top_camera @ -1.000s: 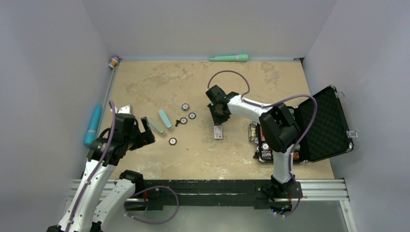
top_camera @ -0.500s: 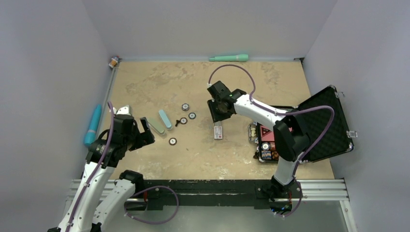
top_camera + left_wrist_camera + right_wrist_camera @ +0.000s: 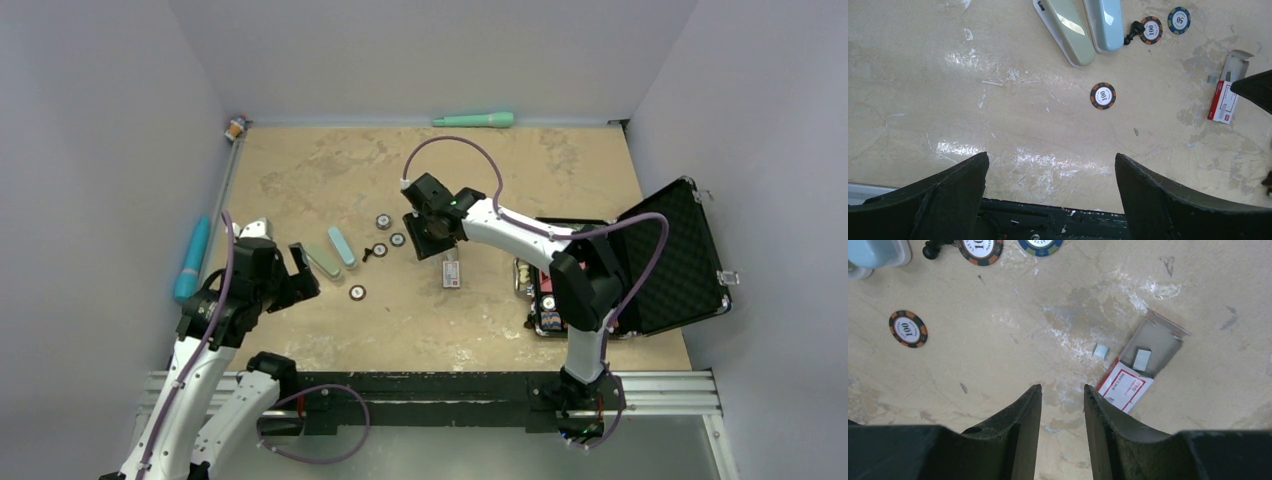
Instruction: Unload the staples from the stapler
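Two staplers lie side by side left of centre: a green one (image 3: 322,260) (image 3: 1064,30) and a light blue one (image 3: 341,246) (image 3: 1104,22). A red and white staple box (image 3: 452,272) (image 3: 1128,385) lies open, with a staple strip (image 3: 1142,360) in its flap and a loose staple piece (image 3: 1101,351) beside it. My right gripper (image 3: 427,240) (image 3: 1062,390) hovers just left of the box, its jaws slightly apart and empty. My left gripper (image 3: 300,272) (image 3: 1050,160) is wide open and empty, near and left of the staplers.
Poker chips (image 3: 383,221) (image 3: 357,292) (image 3: 1103,95) and a small black piece (image 3: 368,254) lie around the staplers. An open black case (image 3: 670,255) stands at the right. A teal pen (image 3: 475,120) lies at the back wall and a blue tube (image 3: 192,258) at the left edge.
My right gripper has swung left, from over the staple box towards the chips. The left arm has not moved.
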Motion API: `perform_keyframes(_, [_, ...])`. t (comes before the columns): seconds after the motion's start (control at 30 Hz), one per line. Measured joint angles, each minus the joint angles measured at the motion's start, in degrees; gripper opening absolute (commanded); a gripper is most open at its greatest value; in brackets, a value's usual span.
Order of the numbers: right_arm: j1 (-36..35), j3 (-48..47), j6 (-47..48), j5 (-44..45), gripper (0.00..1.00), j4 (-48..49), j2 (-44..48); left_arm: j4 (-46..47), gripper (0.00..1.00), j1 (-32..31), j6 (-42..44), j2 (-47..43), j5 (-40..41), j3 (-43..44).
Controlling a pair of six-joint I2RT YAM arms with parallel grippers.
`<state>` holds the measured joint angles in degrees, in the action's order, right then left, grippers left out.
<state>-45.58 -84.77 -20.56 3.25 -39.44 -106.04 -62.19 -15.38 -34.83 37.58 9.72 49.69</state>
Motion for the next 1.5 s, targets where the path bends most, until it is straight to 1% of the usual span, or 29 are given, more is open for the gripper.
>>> perform_keyframes(0.2, [-0.02, -2.67, -0.61, 0.46, 0.4, 0.02, -6.69, -0.02, 1.0, 0.0, -0.04, -0.74, 0.09, 0.0])
perform_keyframes(0.37, [-0.04, -2.91, -1.79, 1.25, 0.44, -0.07, -10.03, -0.02, 1.0, 0.0, -0.04, -0.9, 0.11, 0.0])
perform_keyframes(0.93, [0.0, -2.43, -3.58, 2.8, 0.43, 0.76, -10.27, -0.02, 1.0, 0.0, -0.04, -0.85, 0.11, 0.0])
perform_keyframes(1.07, [0.02, -2.43, -3.89, 3.76, 0.44, 0.7, -10.27, -0.02, 1.0, 0.0, -0.04, -0.85, 0.11, 0.0])
perform_keyframes(1.13, [0.13, -2.4, -3.96, 4.13, 0.46, 0.7, -10.27, -0.02, 1.0, 0.0, -0.04, -0.85, 0.11, 0.0])
perform_keyframes(1.5, [1.38, -1.9, -4.11, 4.74, 0.46, 1.09, -10.95, -0.02, 1.0, 0.0, -0.04, -0.85, 0.11, 0.0])
